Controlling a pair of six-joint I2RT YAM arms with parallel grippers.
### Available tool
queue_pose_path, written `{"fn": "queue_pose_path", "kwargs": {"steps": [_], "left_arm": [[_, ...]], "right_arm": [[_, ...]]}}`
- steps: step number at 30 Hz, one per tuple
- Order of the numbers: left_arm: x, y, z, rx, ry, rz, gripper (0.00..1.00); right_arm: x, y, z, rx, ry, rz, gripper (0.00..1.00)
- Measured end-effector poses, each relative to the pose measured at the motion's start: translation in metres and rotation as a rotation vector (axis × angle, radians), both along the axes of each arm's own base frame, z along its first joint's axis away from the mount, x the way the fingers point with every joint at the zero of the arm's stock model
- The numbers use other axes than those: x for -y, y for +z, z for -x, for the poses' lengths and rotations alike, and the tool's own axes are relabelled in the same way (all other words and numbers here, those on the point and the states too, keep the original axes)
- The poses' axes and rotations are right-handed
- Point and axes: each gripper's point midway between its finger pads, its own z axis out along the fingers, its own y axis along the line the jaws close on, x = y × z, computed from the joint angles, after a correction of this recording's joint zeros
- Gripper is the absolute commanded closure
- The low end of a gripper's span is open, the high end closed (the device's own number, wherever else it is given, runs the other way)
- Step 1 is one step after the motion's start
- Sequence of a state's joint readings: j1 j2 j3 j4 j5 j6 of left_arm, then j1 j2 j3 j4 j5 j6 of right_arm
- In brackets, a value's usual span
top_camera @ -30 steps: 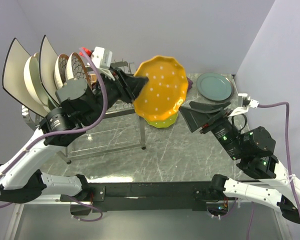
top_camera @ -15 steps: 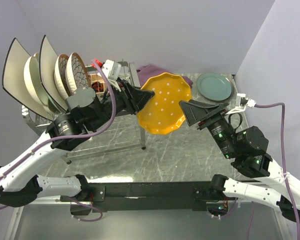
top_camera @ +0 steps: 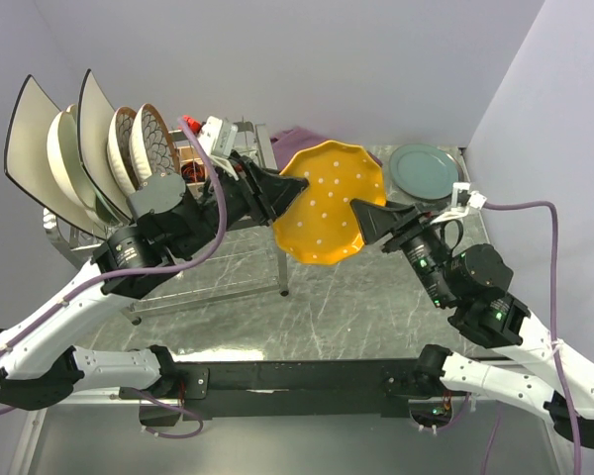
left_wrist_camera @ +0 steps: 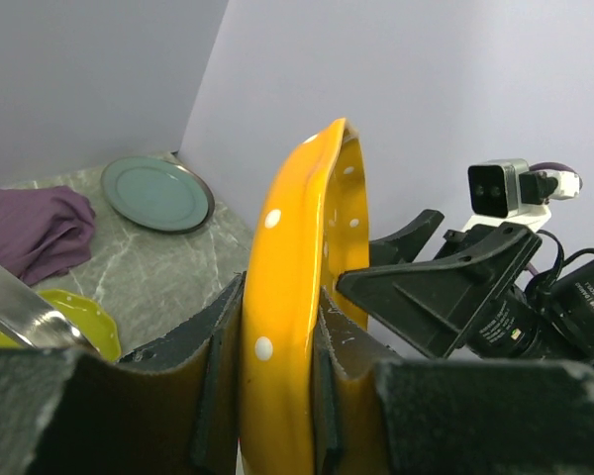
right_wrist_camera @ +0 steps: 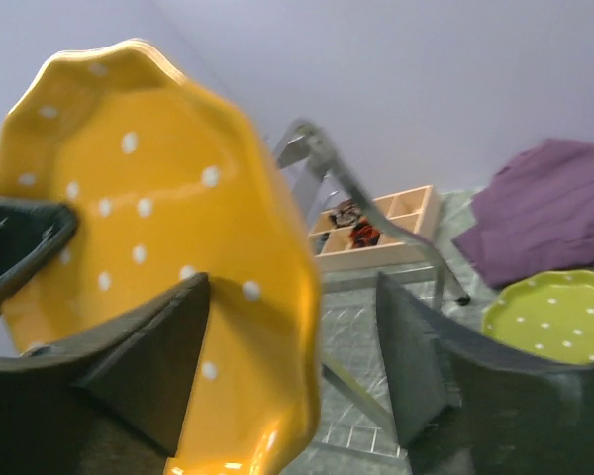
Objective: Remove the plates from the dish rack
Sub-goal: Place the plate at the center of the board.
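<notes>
Far-left edge of the counter: the dish rack holds 5 upright plates, unchanged over the last second. The left tool stays clenched on 1 rim of the orange dotted plate and has lowered it from high over the counter's middle, turning it toward the right arm. The plate hangs on edge in the air, clear of rack and counter. The right tool has come in from the right edge; its jaws are narrowing but not yet clamped, and straddle the opposite rim. Judgement: hand-over under way; the left should release only once the right grips. Surface: grey-veined marble. A lime-yellow plate lies flat near the purple cloth at the far edge, with a wooden compartment box behind the rack and a teal-green plate in the far-right corner. Room: plain lilac walls.
</notes>
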State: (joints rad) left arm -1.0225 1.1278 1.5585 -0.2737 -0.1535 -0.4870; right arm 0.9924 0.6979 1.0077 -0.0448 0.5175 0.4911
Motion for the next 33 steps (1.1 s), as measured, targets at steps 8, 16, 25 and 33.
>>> {"fn": "queue_pose_path", "kwargs": {"steps": [8,16,25,33], "left_arm": [[0.005,-0.004,0.004,-0.029,-0.039,0.034,0.99],[0.009,-0.008,0.009,-0.056,-0.07,0.077,0.68],[0.024,-0.002,0.002,-0.063,-0.082,0.128,0.41],[0.045,-0.012,-0.01,-0.064,-0.091,0.101,0.17]], "right_arm": [[0.003,0.001,0.022,0.059,0.135,-0.128,0.95],[0.01,-0.002,0.032,0.075,0.174,-0.194,1.0],[0.018,-0.015,0.037,0.02,0.177,-0.217,1.0],[0.036,-0.023,0.028,-0.028,0.079,-0.224,1.0]]}}
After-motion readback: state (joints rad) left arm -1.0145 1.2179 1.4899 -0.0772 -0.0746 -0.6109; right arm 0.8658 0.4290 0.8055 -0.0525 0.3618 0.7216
